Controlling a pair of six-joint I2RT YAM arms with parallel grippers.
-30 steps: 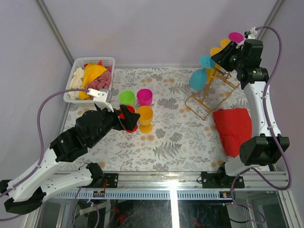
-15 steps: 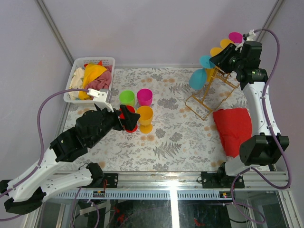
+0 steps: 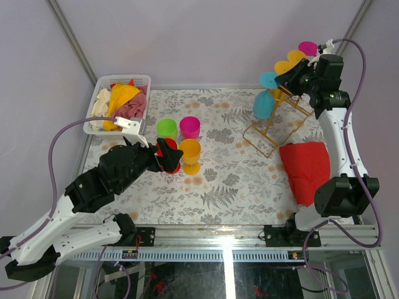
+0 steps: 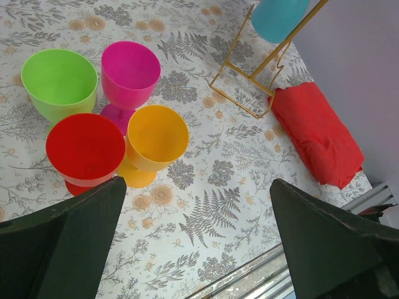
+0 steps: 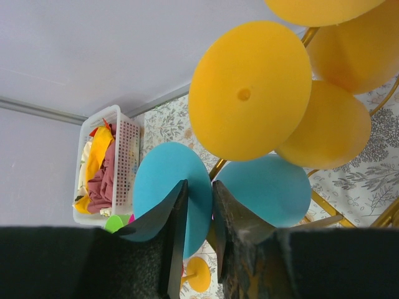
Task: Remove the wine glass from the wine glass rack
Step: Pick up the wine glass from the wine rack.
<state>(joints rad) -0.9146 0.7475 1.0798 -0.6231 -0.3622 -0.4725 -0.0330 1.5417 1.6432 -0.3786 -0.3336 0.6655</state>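
Right hand (image 5: 196,199) pinched narrowly about the stem of the blue wine glass (image 3: 263,103), which hangs on the wine glass rack (image 3: 267,136). Risk: the foot may snag, dragging the light rack or dislodging the yellow glasses (image 5: 249,93).

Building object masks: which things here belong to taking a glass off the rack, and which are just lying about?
In play: wine glass rack; blue wine glass hanging on it; hanging orange glasses; right gripper at the blue one.
Lying about: green glass; pink glass; orange glass; red glass, all upright; red cloth; white basket; left gripper, open.
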